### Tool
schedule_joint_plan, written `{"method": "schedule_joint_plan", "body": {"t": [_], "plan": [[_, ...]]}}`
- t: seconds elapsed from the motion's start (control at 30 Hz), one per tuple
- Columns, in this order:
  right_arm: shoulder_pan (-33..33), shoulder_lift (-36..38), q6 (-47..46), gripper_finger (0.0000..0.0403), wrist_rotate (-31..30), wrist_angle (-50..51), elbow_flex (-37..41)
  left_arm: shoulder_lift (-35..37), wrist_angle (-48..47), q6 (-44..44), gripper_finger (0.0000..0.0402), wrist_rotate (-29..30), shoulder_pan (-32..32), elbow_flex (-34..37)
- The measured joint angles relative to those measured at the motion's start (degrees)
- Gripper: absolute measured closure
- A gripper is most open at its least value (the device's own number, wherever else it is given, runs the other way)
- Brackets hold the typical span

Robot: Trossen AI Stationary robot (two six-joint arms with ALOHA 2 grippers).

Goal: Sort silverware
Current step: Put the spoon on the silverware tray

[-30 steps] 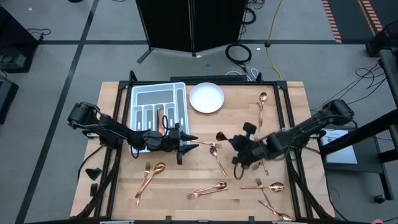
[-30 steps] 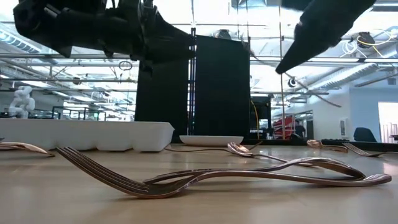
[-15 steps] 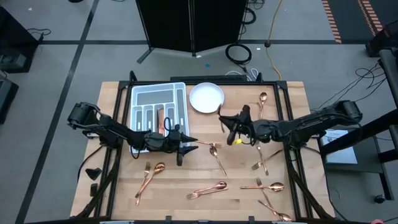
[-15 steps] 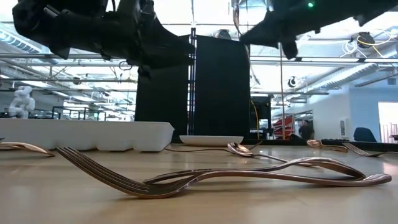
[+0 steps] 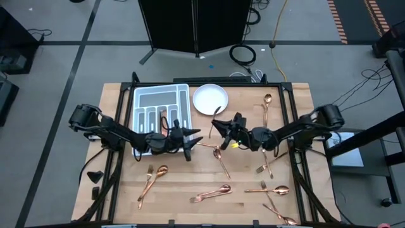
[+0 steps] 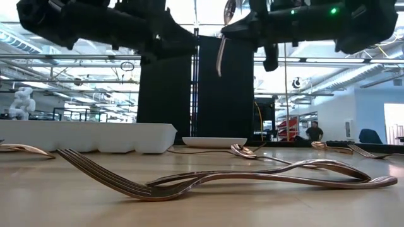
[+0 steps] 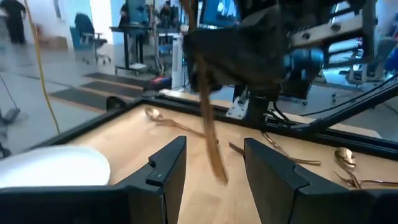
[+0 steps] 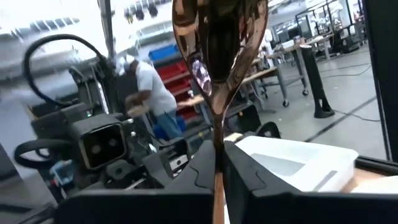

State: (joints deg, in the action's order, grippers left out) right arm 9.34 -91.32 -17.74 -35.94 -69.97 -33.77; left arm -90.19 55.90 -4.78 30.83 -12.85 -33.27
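Note:
My right gripper (image 5: 219, 126) hangs over the table's middle, shut on a copper spoon (image 8: 217, 43) of the silverware. The spoon stands upright with its bowl up (image 6: 221, 50). My left gripper (image 5: 193, 140) is open and level just left of it, facing it. In the left wrist view the spoon's handle (image 7: 208, 124) hangs before the gap between those fingers (image 7: 166, 168); I cannot tell whether they touch it. More copper silverware lies flat on the wood: pieces (image 5: 219, 156) below the grippers, others (image 5: 152, 180), (image 5: 212, 193), (image 5: 268, 189). The grey tray (image 5: 144, 96) sits at the far left. My right gripper pinches the spoon's handle (image 8: 216, 146) between its two fingers, a little below the bowl. The fingers come level from the table's right and lie across the handle. The spoon is lifted clear, upright, bowl above the fingers and handle end hanging below.
A white round plate (image 5: 210, 99) stands right of the tray at the far edge. More spoons and forks lie at the right (image 5: 266, 109), (image 5: 266, 164) and near the front right corner (image 5: 281, 216). A fork (image 6: 158, 186) lies close to the low camera.
My right gripper has swung from pointing down to level, moving toward the table's far-left to face my left gripper. The spoon has turned with it and now stands upright, bowl up. My left gripper has rolled a little in place and stays open.

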Motion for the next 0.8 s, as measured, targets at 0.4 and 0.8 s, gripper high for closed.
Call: {"method": "schedule_joint_plan", "body": {"t": [0.4, 0.8], "plan": [[1.06, -7.62, 4.94, 0.0402, 0.3, -0.96, -7.59, 0.0, -12.78, 1.0, 0.0246, 3.1, 0.82, -6.35], [1.27, -8.77, 3.99, 0.0402, -0.11, -0.69, -8.07, 0.0, -12.84, 0.66, 0.0269, 3.79, 1.59, -6.35]]}}
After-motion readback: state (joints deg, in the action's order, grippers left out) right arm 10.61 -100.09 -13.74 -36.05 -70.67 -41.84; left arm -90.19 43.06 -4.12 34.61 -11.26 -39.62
